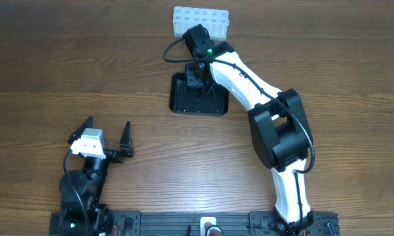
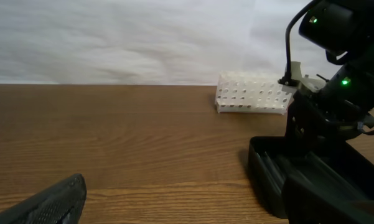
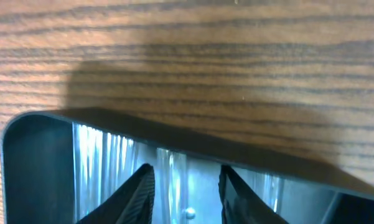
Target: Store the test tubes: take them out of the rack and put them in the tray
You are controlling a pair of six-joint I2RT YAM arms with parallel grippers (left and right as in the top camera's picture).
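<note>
Test tubes point(image 3: 106, 162) lie side by side, clear and glassy, on the floor of the black tray point(image 3: 37, 155). Your right gripper point(image 3: 185, 173) is down inside that tray, just within its long wall. Its two dark fingers point(image 3: 140, 196) are parted by a narrow gap, and one tube lies lengthwise in that gap. You cannot tell from the wrist camera whether the pads touch the tube.

From above, the tray point(image 1: 183, 101) sits near the middle of the wooden table point(image 1: 52, 65). The white rack point(image 1: 200, 19) stands just beyond it, near the far edge. Your right arm rises from its base at the near right. It bends at a bulky black elbow and stretches diagonally up and left, so that its wrist hangs over the far end of the tray. A green light glows on the wrist.

Your left gripper point(image 1: 107, 122) is at the near left, close to its own base and well apart from tray and rack. Its jaws are spread wide and hold nothing. The arm is folded back on itself and low over the table. Its wrist camera looks across the wood toward the rack point(image 2: 252, 93), with the right arm over the tray point(image 2: 267, 168).
</note>
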